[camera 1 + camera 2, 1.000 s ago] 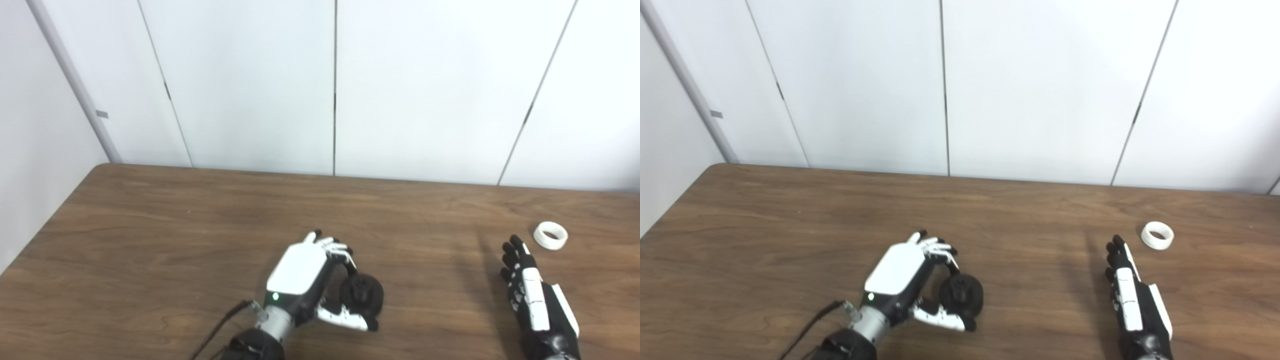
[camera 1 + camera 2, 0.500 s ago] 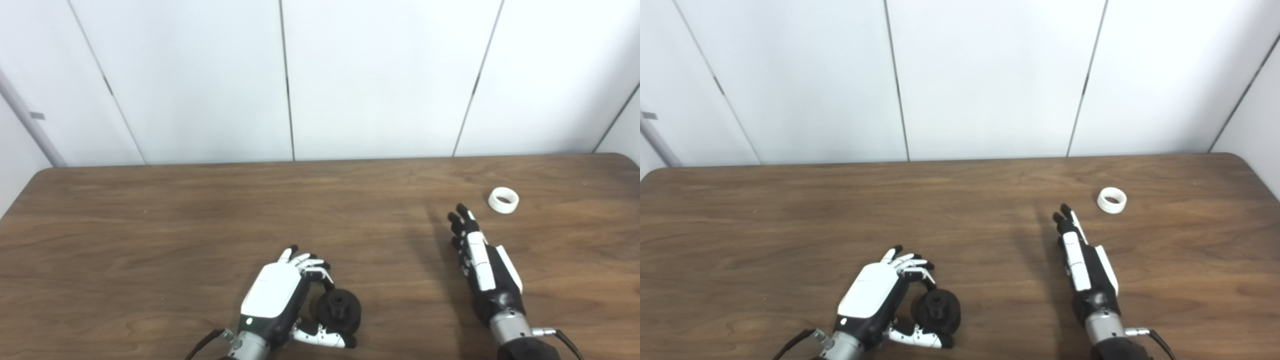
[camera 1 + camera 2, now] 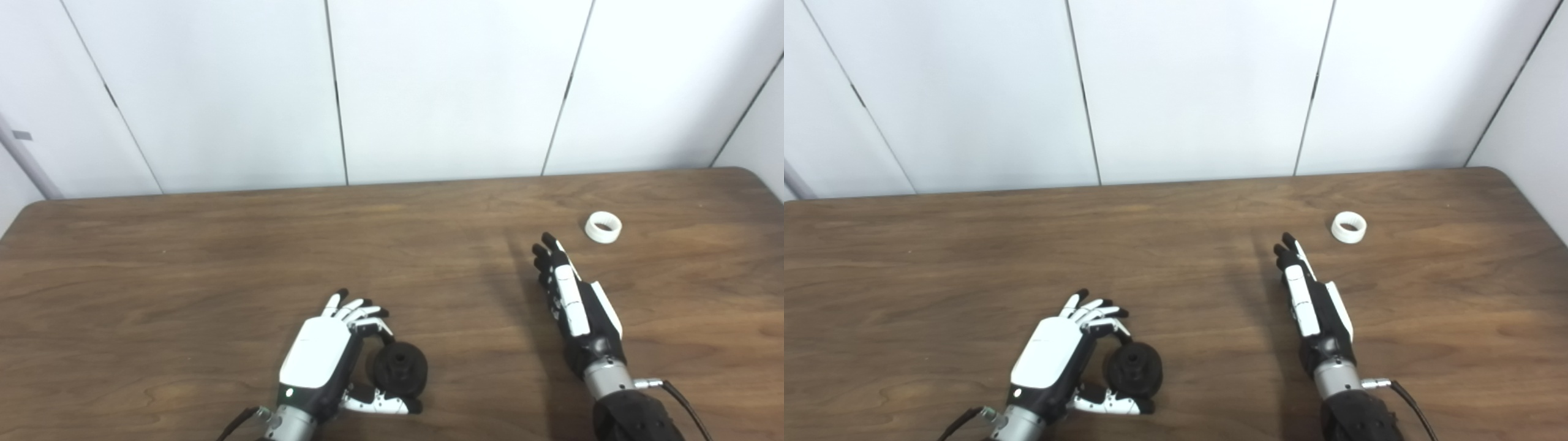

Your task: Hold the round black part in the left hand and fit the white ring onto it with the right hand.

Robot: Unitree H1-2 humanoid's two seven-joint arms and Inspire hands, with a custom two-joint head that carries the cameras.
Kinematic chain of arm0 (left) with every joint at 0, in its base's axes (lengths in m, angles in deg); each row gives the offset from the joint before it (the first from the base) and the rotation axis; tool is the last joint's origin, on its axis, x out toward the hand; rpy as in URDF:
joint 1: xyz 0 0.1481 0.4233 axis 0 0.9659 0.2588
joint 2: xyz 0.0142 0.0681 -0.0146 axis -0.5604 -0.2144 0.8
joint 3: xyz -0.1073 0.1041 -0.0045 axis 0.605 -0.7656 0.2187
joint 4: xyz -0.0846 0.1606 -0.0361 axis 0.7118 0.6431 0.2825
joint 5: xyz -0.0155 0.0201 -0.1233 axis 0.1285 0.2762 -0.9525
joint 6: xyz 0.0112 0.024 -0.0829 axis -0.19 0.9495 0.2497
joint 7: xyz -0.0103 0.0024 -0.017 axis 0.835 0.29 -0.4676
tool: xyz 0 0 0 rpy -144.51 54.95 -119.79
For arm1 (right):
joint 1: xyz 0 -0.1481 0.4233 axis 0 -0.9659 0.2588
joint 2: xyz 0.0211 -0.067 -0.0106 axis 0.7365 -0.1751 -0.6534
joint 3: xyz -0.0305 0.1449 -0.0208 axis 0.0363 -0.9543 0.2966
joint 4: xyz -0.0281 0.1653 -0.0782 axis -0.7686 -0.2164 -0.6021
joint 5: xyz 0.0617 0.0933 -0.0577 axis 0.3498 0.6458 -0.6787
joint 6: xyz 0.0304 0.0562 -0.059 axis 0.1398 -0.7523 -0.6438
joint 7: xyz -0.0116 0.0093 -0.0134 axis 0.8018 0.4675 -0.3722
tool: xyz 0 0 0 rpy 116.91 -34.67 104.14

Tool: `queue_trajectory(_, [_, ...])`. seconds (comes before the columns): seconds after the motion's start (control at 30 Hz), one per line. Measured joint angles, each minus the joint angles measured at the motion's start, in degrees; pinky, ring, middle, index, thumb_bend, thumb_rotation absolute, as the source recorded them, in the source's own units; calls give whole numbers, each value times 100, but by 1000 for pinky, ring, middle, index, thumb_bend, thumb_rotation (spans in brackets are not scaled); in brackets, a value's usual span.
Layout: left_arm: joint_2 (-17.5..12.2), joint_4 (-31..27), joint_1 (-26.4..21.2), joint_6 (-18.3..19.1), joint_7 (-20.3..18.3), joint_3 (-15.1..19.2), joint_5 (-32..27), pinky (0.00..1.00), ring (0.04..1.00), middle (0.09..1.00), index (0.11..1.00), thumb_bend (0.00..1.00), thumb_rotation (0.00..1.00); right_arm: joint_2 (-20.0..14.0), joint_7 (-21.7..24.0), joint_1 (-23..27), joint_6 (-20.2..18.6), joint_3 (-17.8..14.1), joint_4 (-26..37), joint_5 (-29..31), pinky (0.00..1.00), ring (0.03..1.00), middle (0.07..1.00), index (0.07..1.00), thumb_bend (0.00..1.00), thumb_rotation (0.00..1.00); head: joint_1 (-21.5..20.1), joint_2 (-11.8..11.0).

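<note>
White ring [image 3: 603, 227] lies on the table [image 3: 184, 257] in the left eye view, up and to the right of the right hand [image 3: 576, 306], whose straight, empty fingers [image 3: 547, 252] have drifted a little farther from it while the camera swung; reaching for it looks like the next step. In the right eye view the left hand [image 3: 1053, 355] stays curled around the round black part [image 3: 1134, 369] low on the table, fingers and thumb cupping it, seemingly gripped though not lifted.
</note>
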Motion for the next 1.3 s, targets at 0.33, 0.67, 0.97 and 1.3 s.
queue_trajectory(0.33, [18,28,12,-48,-42,62,-16,1000,883,797,488,519,52,-194,-359,119,-229,68,30,-1197,912,897,847,759,624,408,-70,-44])
queue_trajectory(0.67, [18,55,16,-23,-83,90,-15,1000,884,797,488,520,51,-806,-461,684,-500,-151,-18,-2134,1000,949,895,717,794,242,-150,-62])
queue_trajectory(0.97, [18,61,15,-22,-94,89,-12,1000,886,799,488,521,51,-1342,-422,1125,-549,-196,-249,-2495,963,965,900,696,827,241,-150,-97])
queue_trajectory(1.3, [18,60,19,-9,-109,94,-9,1000,890,800,488,520,50,-1600,-398,1519,-693,-236,-724,-2708,910,975,936,709,844,194,-290,-106])
